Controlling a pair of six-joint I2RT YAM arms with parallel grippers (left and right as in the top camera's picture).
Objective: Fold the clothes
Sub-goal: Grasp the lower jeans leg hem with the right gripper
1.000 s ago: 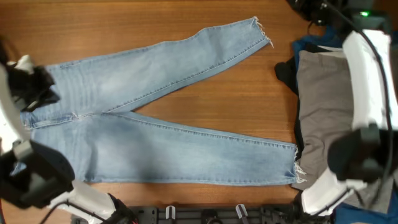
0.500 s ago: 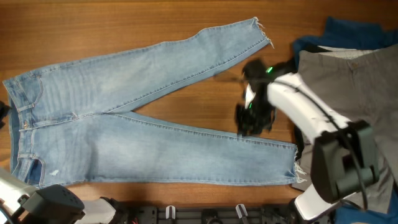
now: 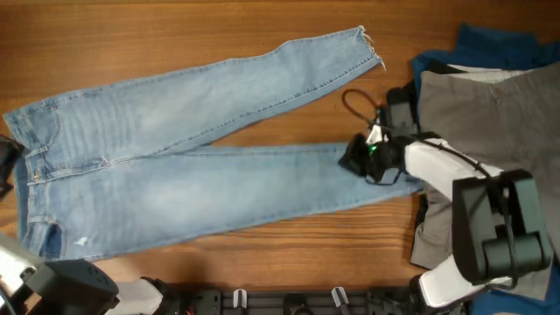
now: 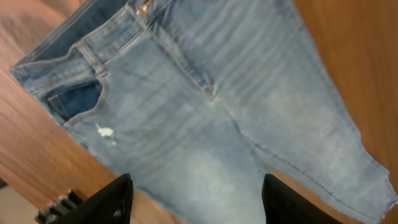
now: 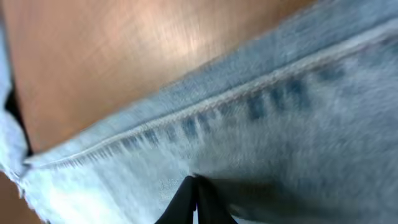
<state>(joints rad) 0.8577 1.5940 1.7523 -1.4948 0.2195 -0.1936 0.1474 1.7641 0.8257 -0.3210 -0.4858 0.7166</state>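
Light-blue jeans (image 3: 175, 157) lie flat across the table, waist at the left and both legs running right. The upper leg ends in a frayed hem (image 3: 372, 48). My right gripper (image 3: 369, 157) sits on the far end of the lower leg. In the right wrist view its tips (image 5: 194, 200) are pressed together, pinching the denim (image 5: 280, 124) beside a seam. My left gripper (image 4: 196, 204) hangs open above the waist and pocket area (image 4: 205, 93), holding nothing; in the overhead view only a dark part of it shows at the left edge (image 3: 5, 166).
Grey trousers (image 3: 490, 131) lie at the right on a dark-blue garment (image 3: 490, 39), with a black garment (image 3: 401, 101) at their left edge. A black rail (image 3: 262, 302) runs along the front edge. The wooden table (image 3: 175, 35) shows behind the jeans.
My left gripper let go of the waist, opened and drew back to the left. My right arm swung in, shut on the lower leg and pulled its end up towards the upper leg.
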